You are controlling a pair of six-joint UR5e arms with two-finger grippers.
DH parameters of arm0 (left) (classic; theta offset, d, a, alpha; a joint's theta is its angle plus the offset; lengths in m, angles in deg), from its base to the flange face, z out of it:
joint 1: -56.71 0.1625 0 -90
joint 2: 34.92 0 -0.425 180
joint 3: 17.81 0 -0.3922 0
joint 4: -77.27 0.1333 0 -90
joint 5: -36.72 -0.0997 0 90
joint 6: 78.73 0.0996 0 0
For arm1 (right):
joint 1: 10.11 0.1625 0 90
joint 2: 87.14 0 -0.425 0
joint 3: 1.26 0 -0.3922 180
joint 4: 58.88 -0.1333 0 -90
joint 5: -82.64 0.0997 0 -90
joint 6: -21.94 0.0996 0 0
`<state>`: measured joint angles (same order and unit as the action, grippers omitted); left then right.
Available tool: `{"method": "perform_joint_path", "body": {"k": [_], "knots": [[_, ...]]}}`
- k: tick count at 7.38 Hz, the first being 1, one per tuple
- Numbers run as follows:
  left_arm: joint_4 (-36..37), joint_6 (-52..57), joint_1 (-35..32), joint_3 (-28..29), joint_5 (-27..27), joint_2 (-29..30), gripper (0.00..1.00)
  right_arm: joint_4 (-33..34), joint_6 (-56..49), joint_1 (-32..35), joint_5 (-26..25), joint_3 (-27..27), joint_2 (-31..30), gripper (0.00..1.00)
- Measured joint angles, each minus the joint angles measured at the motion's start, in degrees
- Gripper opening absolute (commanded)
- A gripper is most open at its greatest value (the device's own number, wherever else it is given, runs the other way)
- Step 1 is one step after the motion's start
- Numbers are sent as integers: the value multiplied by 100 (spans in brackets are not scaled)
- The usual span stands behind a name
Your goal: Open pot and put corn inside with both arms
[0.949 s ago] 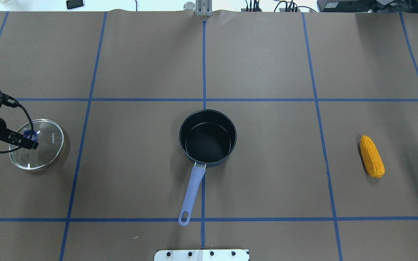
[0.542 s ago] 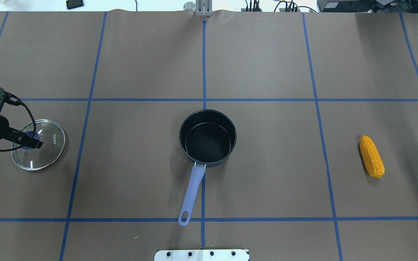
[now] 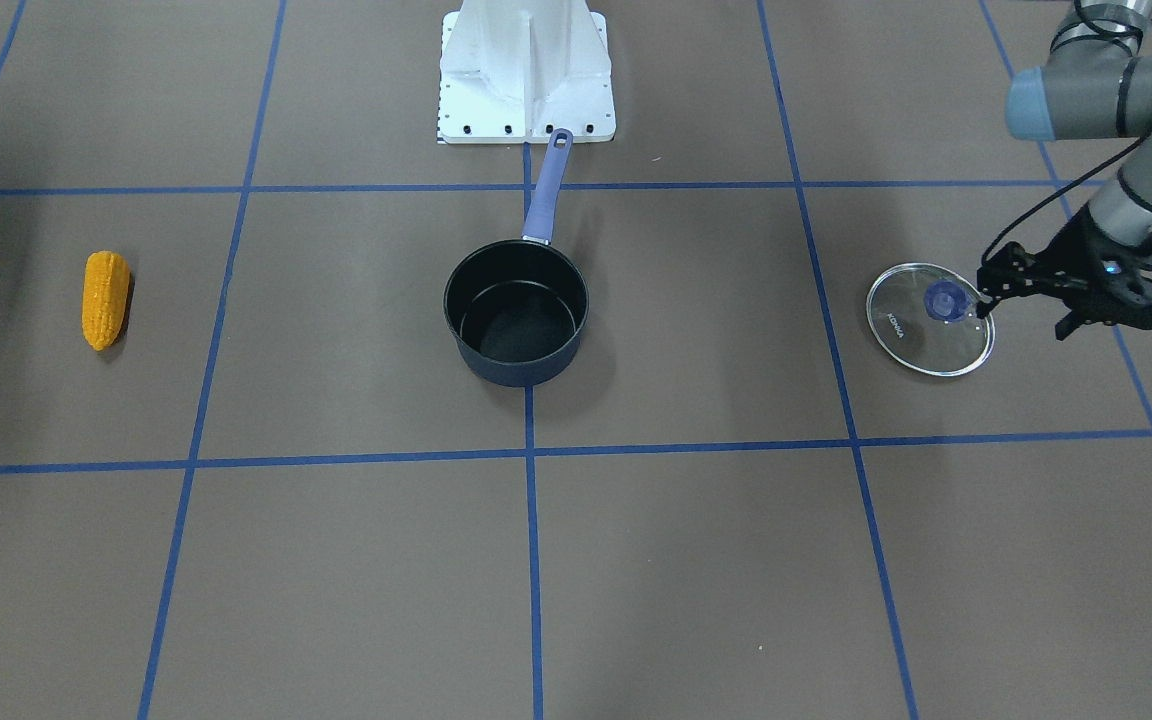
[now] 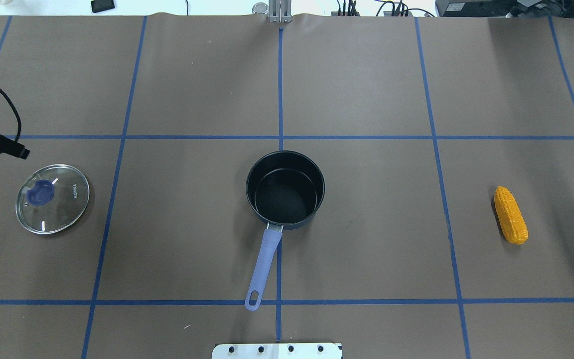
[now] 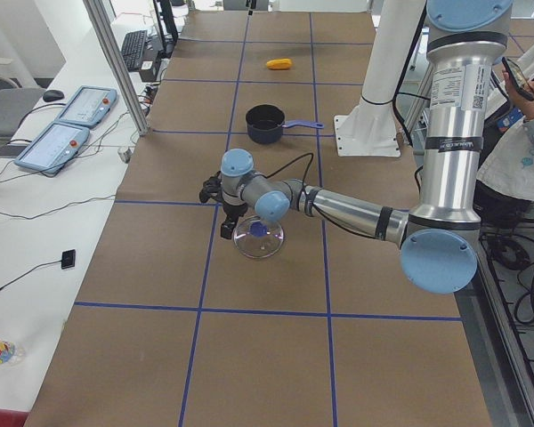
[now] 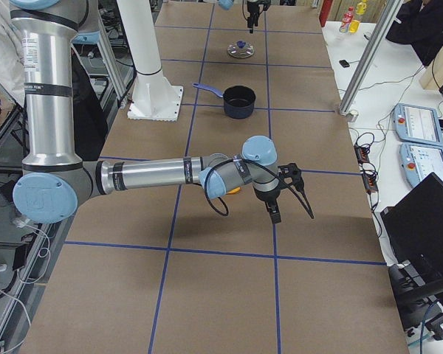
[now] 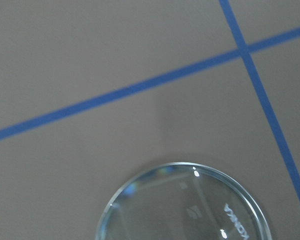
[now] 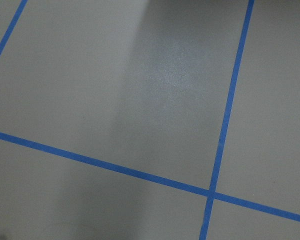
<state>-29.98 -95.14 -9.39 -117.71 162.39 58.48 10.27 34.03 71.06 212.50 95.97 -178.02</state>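
- Since the lid lies flat on the table, well to the left of the pot, I judge the opening done. My left gripper hangs clear of the knob, fingers spread, holding nothing.
- Pot sits open at centre, handle toward my base; corn lies far to my right.
- My right gripper hovers near the corn (shown only from the side, so I cannot tell whether it is parted).
- Next, I judge: close across the cob's middle, crosswise, lift clear, then lower it tipped, narrow end first, without knocking the rim.
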Motion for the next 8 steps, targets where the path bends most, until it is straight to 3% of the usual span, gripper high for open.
{"method": "perform_joint_path", "body": {"k": [3,5,8], "knots": [[1949,2555,-1752,213,5,434,98,-346,845,-463,-7,91,-93,100],[2030,3062,-2399,707,-14,416,98,-1011,1724,-1093,-220,130,-314,100],[1883,3125,-2570,883,72,390,98,-1885,3148,-2272,-1010,506,-864,100]]}}
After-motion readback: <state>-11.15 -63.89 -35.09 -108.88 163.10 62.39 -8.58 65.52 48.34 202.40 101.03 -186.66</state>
